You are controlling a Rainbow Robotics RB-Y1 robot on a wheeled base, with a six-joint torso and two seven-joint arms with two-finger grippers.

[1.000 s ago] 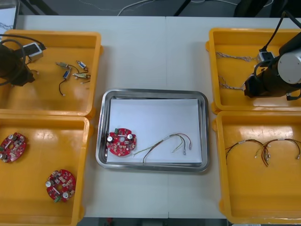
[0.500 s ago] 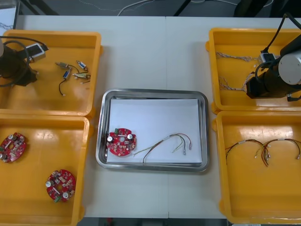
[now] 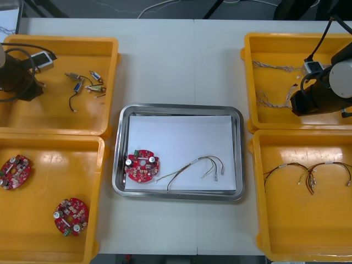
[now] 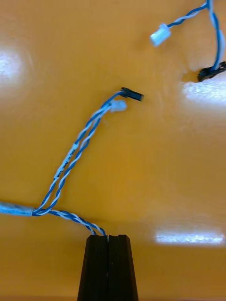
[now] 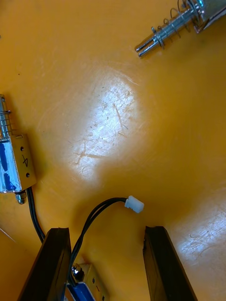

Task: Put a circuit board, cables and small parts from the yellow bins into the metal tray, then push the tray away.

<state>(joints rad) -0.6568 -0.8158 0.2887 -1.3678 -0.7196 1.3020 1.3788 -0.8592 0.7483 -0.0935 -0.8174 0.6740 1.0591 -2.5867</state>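
Inside the upper right yellow bin (image 3: 258, 118), my right gripper (image 4: 108, 237) is shut on a twisted blue and white cable (image 4: 77, 150), pinching it at the fingertips. Its black and white plugs lie ahead of the fingers. My left gripper (image 5: 106, 230) hangs open over the floor of the upper left yellow bin (image 3: 66, 118). A black cable with a white plug (image 5: 134, 204) and a small metal part (image 5: 84, 280) sit between its fingers. The metal tray (image 3: 239, 159) holds a round red circuit board (image 3: 142, 166) and a red and yellow cable (image 3: 198, 165).
More small metal parts (image 3: 88, 82) lie in the upper left bin. Two circuit boards (image 3: 70, 216) rest in the lower left bin, and red and yellow cables (image 3: 308, 173) in the lower right one. A second twisted cable (image 3: 275, 67) lies farther back in the upper right bin.
My right arm has drifted slightly to the right inside its bin. My left arm has shifted a little away from the left edge. The tray's contents have not moved.
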